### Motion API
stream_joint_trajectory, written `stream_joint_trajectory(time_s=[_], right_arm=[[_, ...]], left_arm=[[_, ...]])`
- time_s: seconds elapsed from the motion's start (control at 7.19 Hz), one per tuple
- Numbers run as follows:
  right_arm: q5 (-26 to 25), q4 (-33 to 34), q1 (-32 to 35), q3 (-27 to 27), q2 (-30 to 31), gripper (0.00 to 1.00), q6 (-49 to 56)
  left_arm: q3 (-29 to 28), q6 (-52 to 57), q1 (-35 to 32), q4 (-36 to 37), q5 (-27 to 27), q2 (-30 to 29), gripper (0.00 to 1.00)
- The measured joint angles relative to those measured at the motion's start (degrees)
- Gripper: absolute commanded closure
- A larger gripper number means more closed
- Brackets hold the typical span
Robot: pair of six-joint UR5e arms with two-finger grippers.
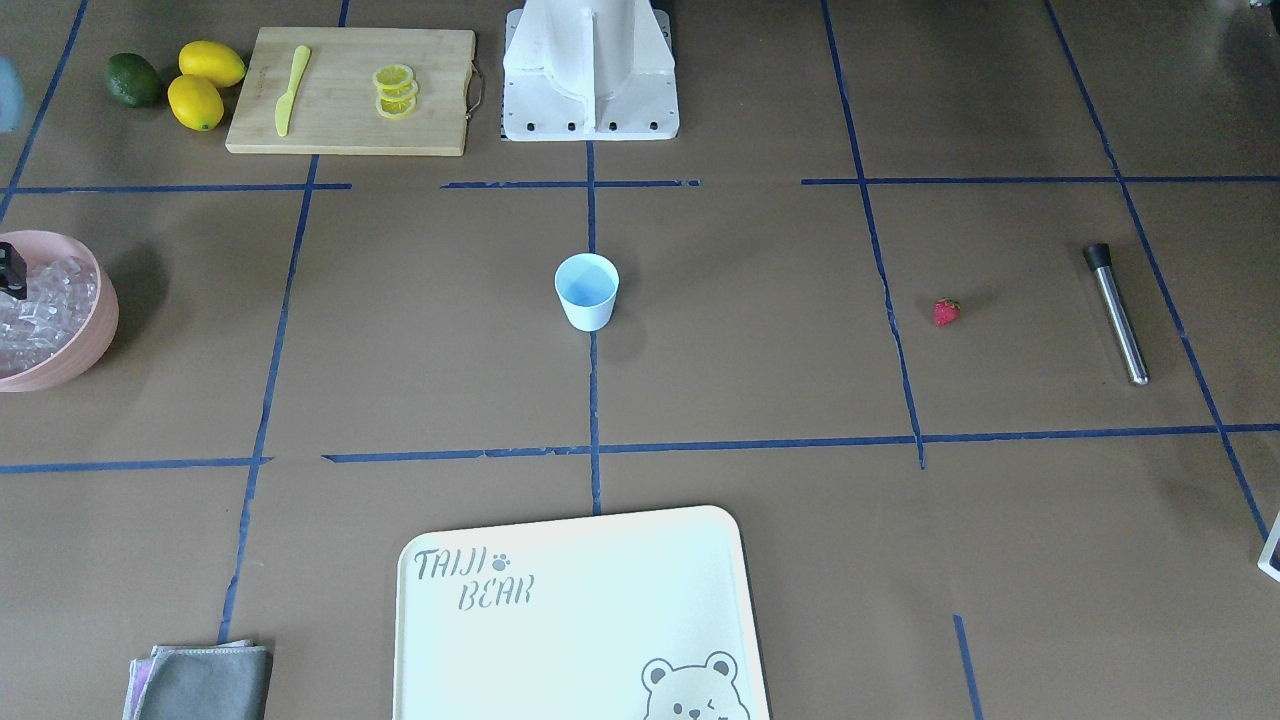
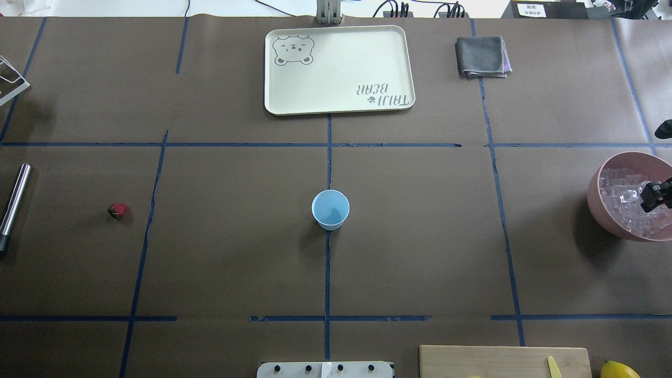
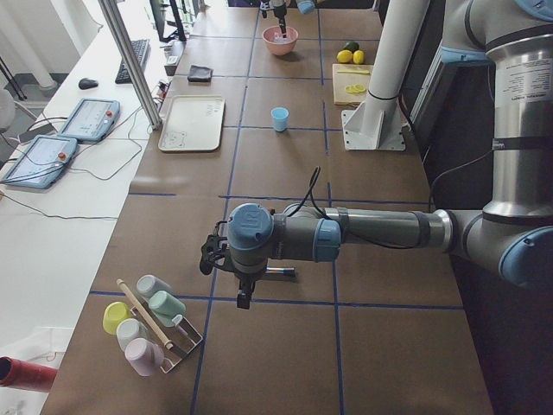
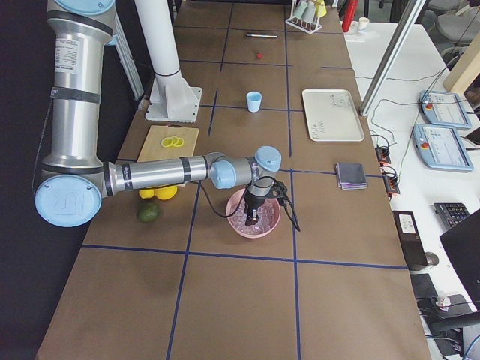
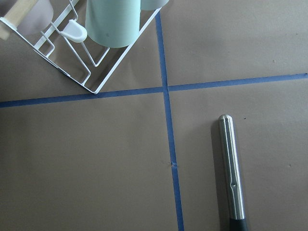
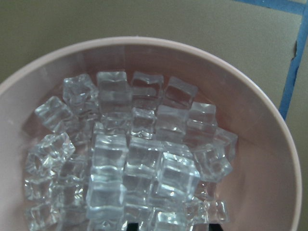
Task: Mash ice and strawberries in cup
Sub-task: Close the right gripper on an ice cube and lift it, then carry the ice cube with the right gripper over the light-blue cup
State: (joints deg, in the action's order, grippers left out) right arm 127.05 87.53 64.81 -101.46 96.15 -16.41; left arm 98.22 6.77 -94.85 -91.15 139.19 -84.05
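- Starting with the ice: it lies heaped in the pink bowl at the table's end on the robot's right. Judged hard, slick and light. The cubes crowd one another, so a top cube is best pinched across two flat opposite faces, not its corners.
- Strawberry lies alone on the table on the robot's left, well apart from the cup. Judged small, soft and easily bruised; grip lightly across its widest part.
- Cup stands upright at the table's centre, with nothing seen inside. Judged light and easy to tip; it likely needs steadying during mashing.
- Steel rod lies flat beyond the strawberry, near the table's left end. Judged stiff, smooth and apt to roll.
- Right gripper hangs over the ice in the bowl; its jaws are about half open.
- Left gripper hovers near the rod; its jaw spacing cannot be told.
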Motion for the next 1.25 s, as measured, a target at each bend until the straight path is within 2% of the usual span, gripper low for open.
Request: stream_joint_trajectory(time_s=[0.14, 0.56, 0.97, 1.25], right_arm=[[0.05, 0.01, -0.02, 0.0, 0.0, 1.0, -0.02], [-0.06, 0.01, 0.33, -1.61, 0.73, 1.0, 0.07], [-0.08, 2.28, 5.03, -10.19, 4.4, 1.0, 0.59], [0.73, 8.48, 6.62, -14.75, -0.83, 1.0, 0.05]], left_arm=[[0.05, 0.0, -0.07, 0.01, 0.02, 0.0, 0.0], [0.62, 0.0, -0.18, 0.11, 0.07, 0.03, 0.0], [0.93, 0.0, -0.21, 0.24, 0.04, 0.03, 0.0], [0.94, -0.04, -0.24, 0.2, -0.03, 0.03, 0.0]])
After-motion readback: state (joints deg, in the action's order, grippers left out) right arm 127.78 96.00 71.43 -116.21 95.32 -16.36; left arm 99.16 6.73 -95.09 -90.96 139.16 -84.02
